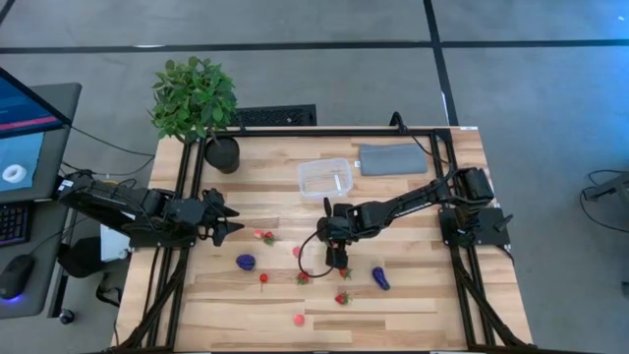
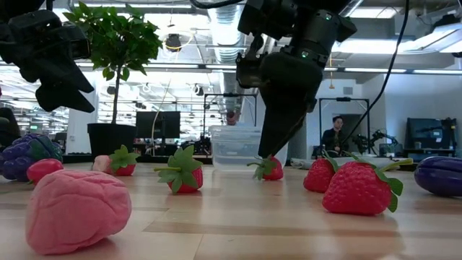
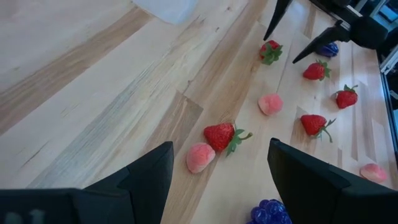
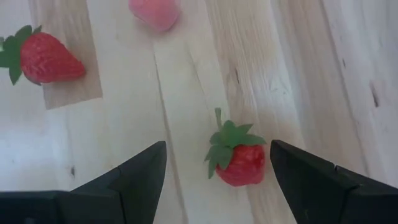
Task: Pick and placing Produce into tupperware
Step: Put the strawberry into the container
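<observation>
Right gripper [image 4: 214, 171] pointed down at mid-table, fingers spread wide and holding nothing; a strawberry [image 4: 239, 158] sits on the wood between the two fingers, untouched as far as the wrist view shows; low view agrees, tips straddling it just above the board. Step in hand, by my reading: the approach to a pick; next move calls for a short descent, then closing squarely on the red body rather than the leaves.

Tupperware [image 1: 325, 178] lies at 12 o'clock from this gripper, near, apparently empty; rest of the produce scattered from 3 to 9 o'clock. Nearest neighbours, a second strawberry [image 4: 46, 57] and a pink piece [image 4: 155, 12], stand apart; room enough to close. Lift path toward the box looks open.

Left gripper [image 1: 228, 220] waits at 9 o'clock, partly open, empty.
</observation>
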